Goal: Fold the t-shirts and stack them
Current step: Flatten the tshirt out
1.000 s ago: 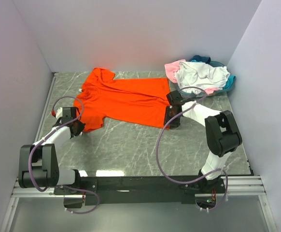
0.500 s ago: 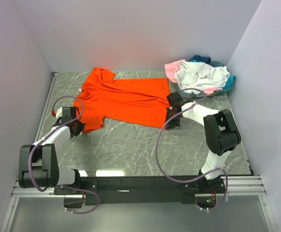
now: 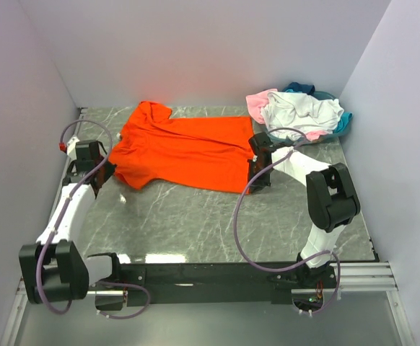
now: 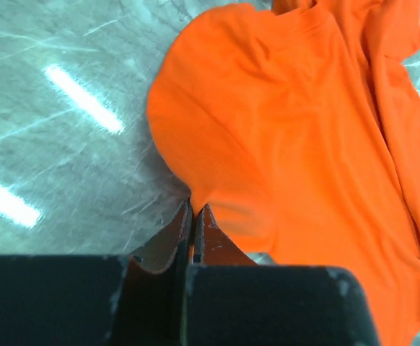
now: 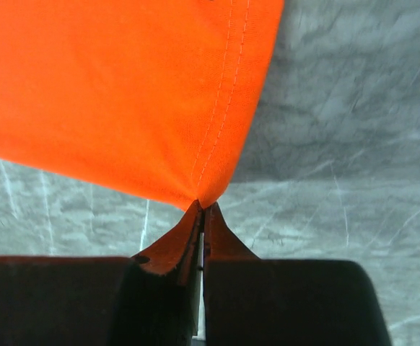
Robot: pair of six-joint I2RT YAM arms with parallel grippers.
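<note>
An orange t-shirt (image 3: pixel 185 148) lies spread across the far middle of the grey marble table (image 3: pixel 195 216), collar end at the left. My left gripper (image 3: pixel 111 171) is shut on the shirt's near left sleeve (image 4: pixel 224 166), lifting the fabric a little. At the shirt's near right hem corner (image 5: pixel 210 144), my right gripper (image 3: pixel 255 175) is also shut, pinching the stitched edge. A heap of other t-shirts (image 3: pixel 300 112), white on top with pink and teal showing beneath, sits in the far right corner.
White walls close in the table on the left (image 3: pixel 22 130), back and right. A black rail (image 3: pixel 210 274) carrying both arm bases runs along the near edge. Purple cables loop off each arm.
The right gripper has closed on the orange shirt's hem corner. The left arm has swung away from the near edge toward the far left, dragging the sleeve with it.
</note>
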